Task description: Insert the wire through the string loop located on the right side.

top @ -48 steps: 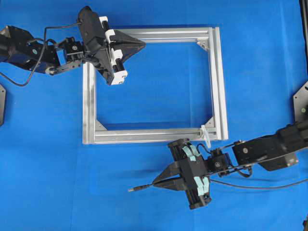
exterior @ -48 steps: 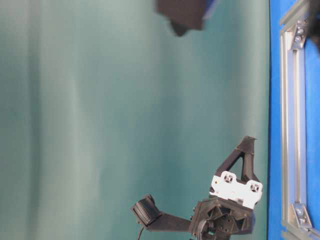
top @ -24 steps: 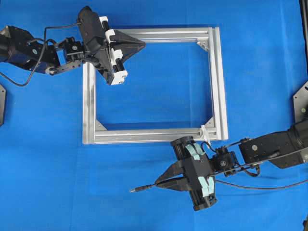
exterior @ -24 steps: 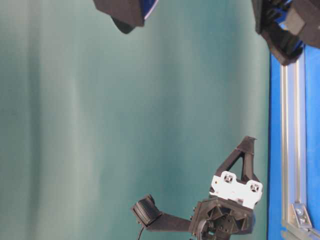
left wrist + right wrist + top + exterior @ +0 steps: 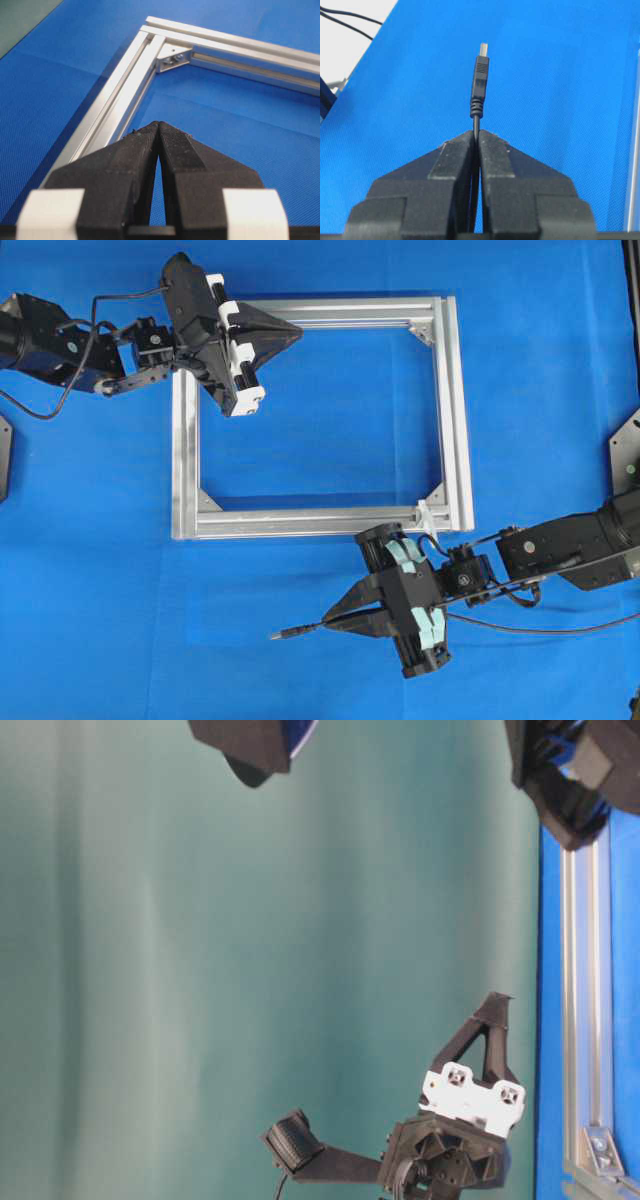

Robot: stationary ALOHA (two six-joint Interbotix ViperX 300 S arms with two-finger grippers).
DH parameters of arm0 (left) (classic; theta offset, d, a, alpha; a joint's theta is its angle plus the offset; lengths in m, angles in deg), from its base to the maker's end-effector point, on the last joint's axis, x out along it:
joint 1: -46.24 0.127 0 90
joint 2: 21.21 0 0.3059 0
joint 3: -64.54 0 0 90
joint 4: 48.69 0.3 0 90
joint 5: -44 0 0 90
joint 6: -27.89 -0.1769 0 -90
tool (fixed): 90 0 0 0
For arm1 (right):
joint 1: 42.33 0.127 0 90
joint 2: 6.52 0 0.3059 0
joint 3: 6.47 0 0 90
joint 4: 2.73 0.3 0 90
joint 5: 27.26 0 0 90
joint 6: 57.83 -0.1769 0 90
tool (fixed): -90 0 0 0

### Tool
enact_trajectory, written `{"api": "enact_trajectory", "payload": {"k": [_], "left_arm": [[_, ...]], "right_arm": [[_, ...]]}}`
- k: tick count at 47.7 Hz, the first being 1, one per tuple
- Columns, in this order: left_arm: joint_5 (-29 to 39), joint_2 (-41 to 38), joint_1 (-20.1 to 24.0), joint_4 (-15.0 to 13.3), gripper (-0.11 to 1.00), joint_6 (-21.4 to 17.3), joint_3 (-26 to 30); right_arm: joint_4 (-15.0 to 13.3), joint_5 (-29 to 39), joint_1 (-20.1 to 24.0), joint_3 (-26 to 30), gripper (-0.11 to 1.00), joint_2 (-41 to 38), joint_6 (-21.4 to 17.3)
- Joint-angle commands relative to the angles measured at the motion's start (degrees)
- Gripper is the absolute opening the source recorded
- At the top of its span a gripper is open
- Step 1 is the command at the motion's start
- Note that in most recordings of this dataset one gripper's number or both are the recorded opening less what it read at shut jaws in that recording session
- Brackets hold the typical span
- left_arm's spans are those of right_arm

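The wire (image 5: pixel 290 632) is a thin black cable with a USB-type plug tip (image 5: pixel 480 75). My right gripper (image 5: pixel 322 623) is shut on it just behind the plug, in front of the silver frame's (image 5: pixel 455 420) near rail. The cable's tail (image 5: pixel 540 628) trails away to the right. The string loop (image 5: pixel 425 512) is a small white tie at the frame's near right corner, close behind my right wrist and partly covered by it. My left gripper (image 5: pixel 298 333) is shut on nothing, hovering over the frame's far left corner (image 5: pixel 125 95). In the left wrist view the left gripper (image 5: pixel 158 124) has its tips touching.
A triangular corner bracket (image 5: pixel 174 56) sits ahead of the left gripper. In the table-level view the left gripper (image 5: pixel 497 1005) hangs above the frame rail (image 5: pixel 585 1020), and the right arm (image 5: pixel 560 780) is near that rail. Blue mat (image 5: pixel 120 620) lies open at the near left.
Over the last second my right gripper stayed still with the wire, its wrist over the string loop. The left arm has not moved.
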Motion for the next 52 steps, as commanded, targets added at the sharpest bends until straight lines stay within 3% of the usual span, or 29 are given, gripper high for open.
{"api": "enact_trajectory", "payload": {"k": [1, 52], "left_arm": [[-0.3, 1.8, 0.1, 0.1, 0.0, -0.1, 0.8], [-0.3, 1.8, 0.1, 0.1, 0.0, -0.1, 0.9]], "right_arm": [[-0.1, -0.2, 0.2, 1.0, -0.04, 1.8, 0.1], [0.1, -0.3, 0.2, -0.4, -0.04, 2.5, 0.1]]}}
